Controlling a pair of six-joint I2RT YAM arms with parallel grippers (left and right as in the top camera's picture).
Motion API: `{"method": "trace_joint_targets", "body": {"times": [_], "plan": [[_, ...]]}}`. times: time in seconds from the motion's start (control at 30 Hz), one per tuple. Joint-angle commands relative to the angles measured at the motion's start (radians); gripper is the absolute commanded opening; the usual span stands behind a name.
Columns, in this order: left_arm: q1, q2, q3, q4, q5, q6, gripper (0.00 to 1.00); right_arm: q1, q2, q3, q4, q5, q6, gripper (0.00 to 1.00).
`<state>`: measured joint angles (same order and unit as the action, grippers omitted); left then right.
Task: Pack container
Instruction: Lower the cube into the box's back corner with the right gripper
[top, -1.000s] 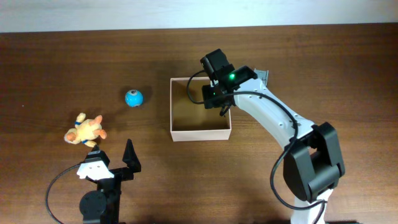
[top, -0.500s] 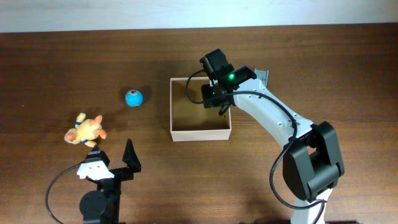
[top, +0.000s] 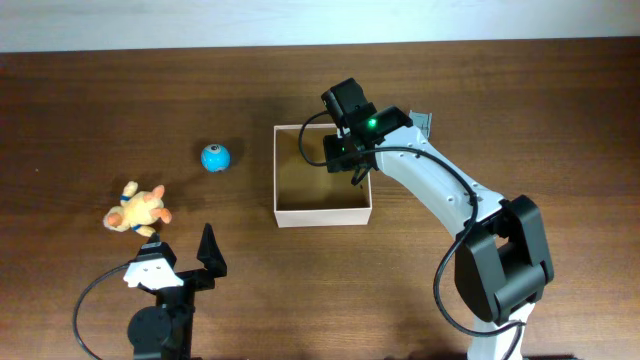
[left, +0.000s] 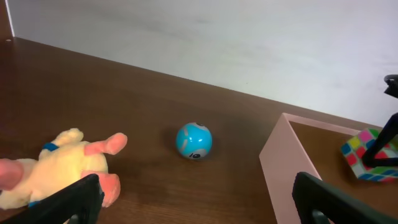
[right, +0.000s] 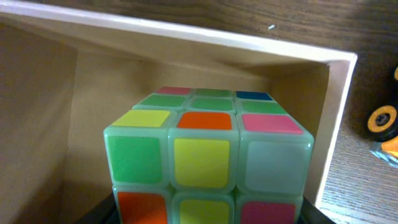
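Your right gripper is positioned over the far right part of the container and is clenched on the colour cube. The cube sits tilted between the fingers, inside the walls. You cannot tell whether it touches the floor of the container. The container stands near the middle of the table, with its open side up. Its right wall is just beside the cube. Beyond that wall, an orange wheeled toy lies on the table.

Your left gripper is at the near edge, with its jaws spread wide and holding nothing. The plush toy lies close ahead of it. The blue ball lies farther out, between the plush toy and the container's left wall.
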<state>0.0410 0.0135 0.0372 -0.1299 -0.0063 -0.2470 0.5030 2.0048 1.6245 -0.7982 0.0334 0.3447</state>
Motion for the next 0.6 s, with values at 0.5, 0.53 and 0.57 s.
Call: {"method": "trace_joint_targets", "body": {"times": [0.5, 0.53, 0.57], "plan": [[0.003, -0.008, -0.006, 0.002, 0.010, 0.016, 0.99, 0.002, 0.018, -0.005, 0.047, 0.047, 0.061, 0.44], [0.003, -0.008, -0.006, 0.002, 0.010, 0.016, 0.99, 0.002, 0.022, -0.005, 0.045, 0.047, 0.061, 0.44], [0.003, -0.008, -0.006, 0.002, 0.010, 0.016, 0.99, 0.002, 0.026, -0.005, 0.044, 0.049, 0.061, 0.44]]}}
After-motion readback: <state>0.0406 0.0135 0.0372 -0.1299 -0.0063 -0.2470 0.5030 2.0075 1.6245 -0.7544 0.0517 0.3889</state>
